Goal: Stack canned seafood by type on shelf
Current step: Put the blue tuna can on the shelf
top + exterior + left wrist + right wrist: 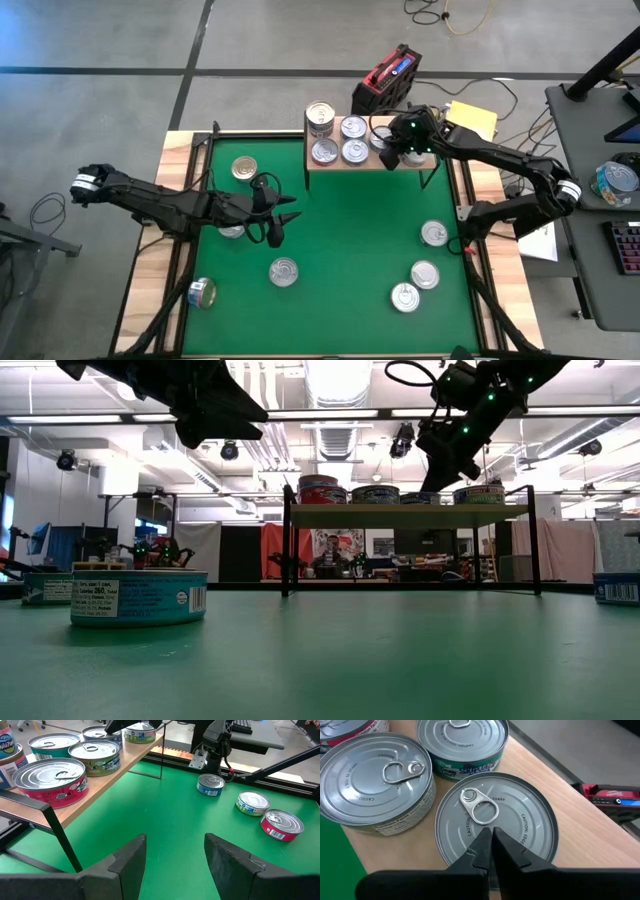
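Not much is readable here. In the right wrist view, the silver lid (495, 827) right under the fingers has "SHARP" and "CAUTION" embossed around its rim, and the lid (375, 775) beside it shows "CAUTION" too. The green-labelled can (462, 745) behind them has a label that looks like "SKIPJACK", partly cut off. The teal can (138, 597) in the low view carries a white nutrition panel, too small to read.

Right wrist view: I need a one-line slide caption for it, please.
Shut right gripper poised over a silver can on the wooden shelf, beside two more cans.
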`<state>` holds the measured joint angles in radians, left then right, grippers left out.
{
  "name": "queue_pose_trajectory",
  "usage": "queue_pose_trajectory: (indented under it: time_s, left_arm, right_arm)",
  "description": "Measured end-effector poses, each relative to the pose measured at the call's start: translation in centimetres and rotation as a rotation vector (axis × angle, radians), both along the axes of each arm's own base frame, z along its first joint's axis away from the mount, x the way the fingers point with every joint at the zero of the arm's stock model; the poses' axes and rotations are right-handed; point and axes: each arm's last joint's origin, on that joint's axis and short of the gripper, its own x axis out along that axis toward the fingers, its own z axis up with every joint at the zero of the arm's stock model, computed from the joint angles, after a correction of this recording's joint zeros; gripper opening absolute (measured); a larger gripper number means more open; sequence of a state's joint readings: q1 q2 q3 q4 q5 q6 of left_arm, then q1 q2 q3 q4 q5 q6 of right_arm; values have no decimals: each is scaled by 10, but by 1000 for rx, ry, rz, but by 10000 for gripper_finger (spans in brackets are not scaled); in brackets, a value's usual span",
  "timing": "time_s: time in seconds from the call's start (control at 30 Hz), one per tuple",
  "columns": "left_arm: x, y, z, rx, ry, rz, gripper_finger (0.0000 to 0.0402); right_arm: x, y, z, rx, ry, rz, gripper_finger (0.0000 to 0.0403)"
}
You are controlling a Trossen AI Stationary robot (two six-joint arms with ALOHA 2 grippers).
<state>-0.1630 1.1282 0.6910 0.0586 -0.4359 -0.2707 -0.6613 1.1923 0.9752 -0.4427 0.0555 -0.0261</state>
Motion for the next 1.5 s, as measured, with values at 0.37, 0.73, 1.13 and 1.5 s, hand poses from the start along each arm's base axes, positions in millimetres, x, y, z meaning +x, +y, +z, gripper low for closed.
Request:
queue_pose_trajectory:
  time_s: [0.37,0.73,1.13,1.5]
  left_arm:
    - [0,0,0,0,0,0,184]
    - [0,0,0,0,0,1,184]
    - [0,0,0,0,0,1,184]
    - [0,0,0,0,0,0,184]
  right_arm:
    - [-2,-6,1,-36,5,-31,9]
    - [-5,-10,2,-58,8,-28,9]
    - [5,-21,-11,-59,35,-20,9]
    - [6,-23,-9,-93,66,-26,9]
